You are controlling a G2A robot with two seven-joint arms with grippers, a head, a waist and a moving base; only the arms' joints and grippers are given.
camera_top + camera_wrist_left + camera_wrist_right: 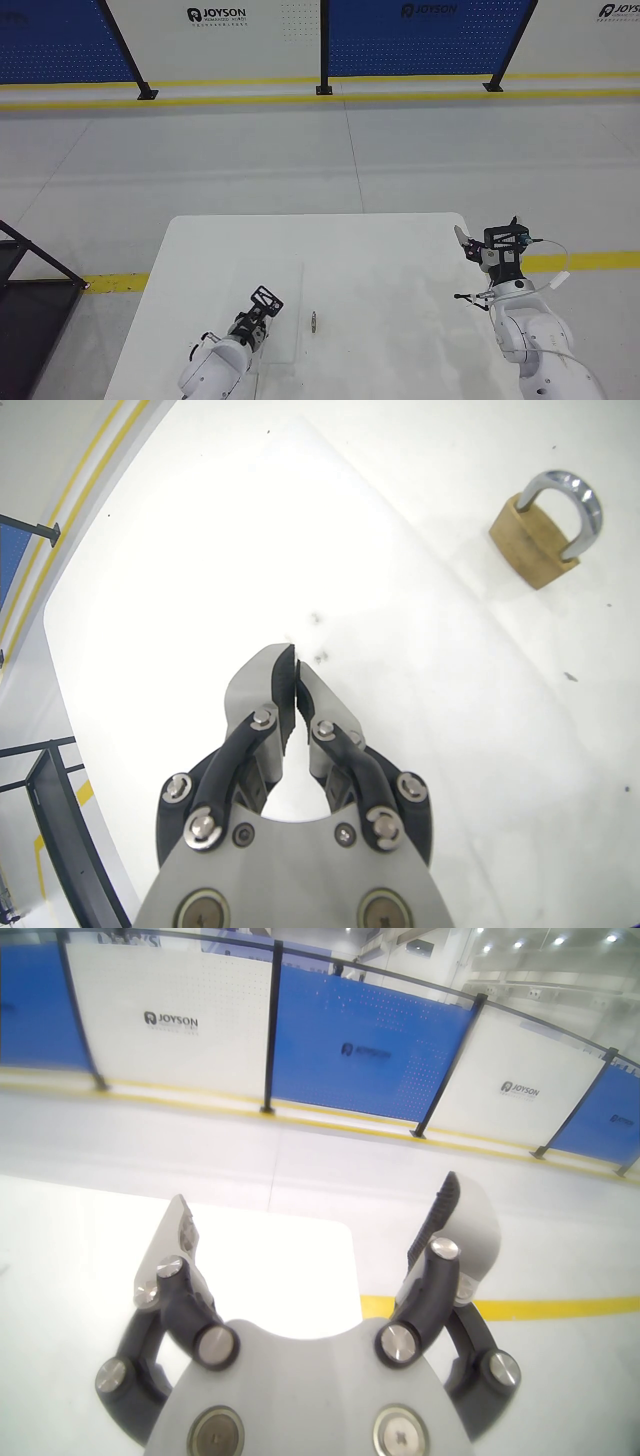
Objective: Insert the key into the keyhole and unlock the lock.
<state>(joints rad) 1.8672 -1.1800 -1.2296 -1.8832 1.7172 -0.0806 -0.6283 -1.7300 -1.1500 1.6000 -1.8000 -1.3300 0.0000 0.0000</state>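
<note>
Surface (400,260), top view: white, hall floor (300,150) beyond; lock (314,321) small, near middle.
Hands, top view: left hand (262,303) near lock; right hand (490,242) well apart from lock, by surface's edge.
Left wrist view: left hand (296,657) closed tip to tip, empty; brass lock (532,542) ahead, shackle (582,500) seemingly seated; flat or on edge unclear.
Right wrist view: right hand (320,1208) spread wide, empty.
Handling: likely heavy for size, rigid, smooth; best pinched across broad brass faces.
Hidden: keyhole face turned away; key's whereabouts cannot be told.

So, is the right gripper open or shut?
Open. The right gripper has its fingers wide apart, with nothing between them.
</note>
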